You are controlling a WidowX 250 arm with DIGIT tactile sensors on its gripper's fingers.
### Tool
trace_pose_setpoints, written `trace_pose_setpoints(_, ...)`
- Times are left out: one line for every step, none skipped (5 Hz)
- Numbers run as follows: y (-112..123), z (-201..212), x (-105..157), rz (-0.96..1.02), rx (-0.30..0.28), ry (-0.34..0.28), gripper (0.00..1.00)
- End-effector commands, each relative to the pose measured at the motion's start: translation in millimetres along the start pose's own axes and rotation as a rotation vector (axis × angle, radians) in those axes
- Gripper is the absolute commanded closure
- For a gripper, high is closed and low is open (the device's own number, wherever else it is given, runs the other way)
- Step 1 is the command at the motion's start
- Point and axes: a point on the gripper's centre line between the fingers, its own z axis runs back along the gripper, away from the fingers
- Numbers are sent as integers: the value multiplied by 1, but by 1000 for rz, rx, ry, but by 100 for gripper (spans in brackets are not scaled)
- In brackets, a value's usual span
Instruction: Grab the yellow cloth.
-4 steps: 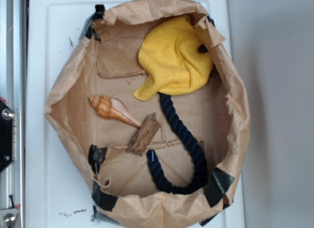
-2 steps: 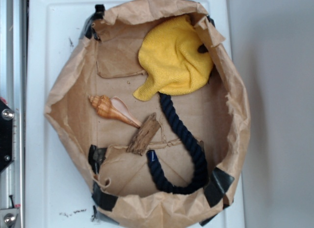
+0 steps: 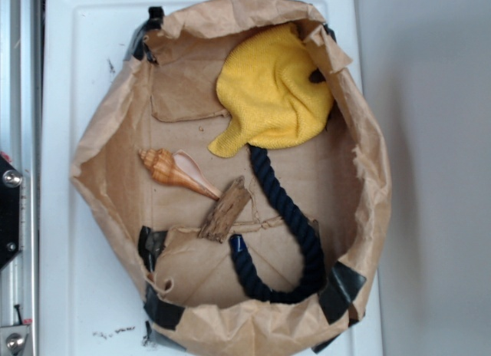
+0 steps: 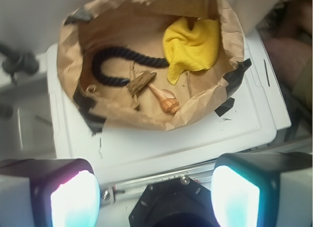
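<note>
A crumpled yellow cloth lies inside an opened brown paper bag, against its far right wall. A dark navy rope curves from under the cloth's edge. Nearby lie an orange shell and a wood chip. The gripper hangs well apart, fingers spread wide, holding nothing.

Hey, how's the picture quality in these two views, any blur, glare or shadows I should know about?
Exterior view: soft overall but evenly lit; the yellow cloth reads clearly, and the brown paper bag casts a faint shadow to its right. Wrist view: the gripper fingers are close, blurred and glowing with pale glare; the cloth and dark rope are fairly sharp, and the frame edges bend and blur.
</note>
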Motion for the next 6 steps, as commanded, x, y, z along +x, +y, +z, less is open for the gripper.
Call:
trace_pose_setpoints(-7,-12,18,71,83,5,0)
trace_pose_setpoints(-8,-16,20,67,96,28,0)
trace_pose_setpoints(-4,-13,21,41,59,53,0)
trace_pose_setpoints(-21,-38,63,13,57,70,0)
trace_pose_setpoints(-48,-85,101,-2,22,51,0)
trace_pose_setpoints(-76,-125,142,8,67,-5,0)
